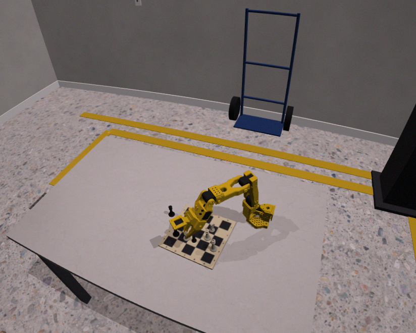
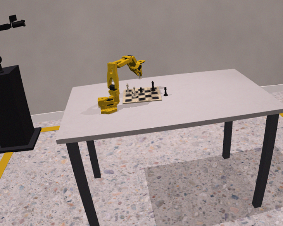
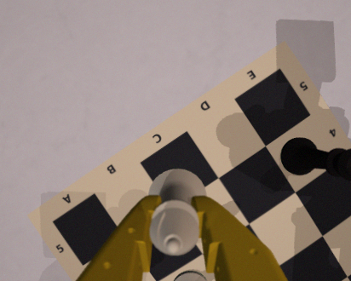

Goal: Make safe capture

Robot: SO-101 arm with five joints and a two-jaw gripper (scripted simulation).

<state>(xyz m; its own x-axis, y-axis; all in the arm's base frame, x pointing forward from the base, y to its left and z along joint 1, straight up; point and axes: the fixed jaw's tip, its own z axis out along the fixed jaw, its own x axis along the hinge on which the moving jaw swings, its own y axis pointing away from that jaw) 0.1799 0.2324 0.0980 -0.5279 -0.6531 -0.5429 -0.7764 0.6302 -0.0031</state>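
My gripper (image 3: 175, 213) is shut on a white chess piece (image 3: 175, 226) and holds it above the rank 5 end of the board (image 3: 238, 170), over the squares near B and C. In the exterior view the gripper (image 2: 139, 74) hangs above the board's far side (image 2: 141, 94). A tall black piece (image 3: 304, 155) stands near E4 and also shows in the exterior view (image 2: 152, 86). A black pawn (image 2: 140, 89) stands on the board. Another black piece (image 1: 170, 210) (image 2: 165, 91) stands upright on the table just off the board.
Other white pieces (image 1: 207, 235) (image 1: 212, 246) (image 2: 127, 88) stand on the board near the arm's side. The arm's yellow base (image 1: 258, 216) sits beside the board. A black camera pedestal (image 2: 6, 105) and a blue hand truck (image 1: 265, 69) stand on the floor, away from the table.
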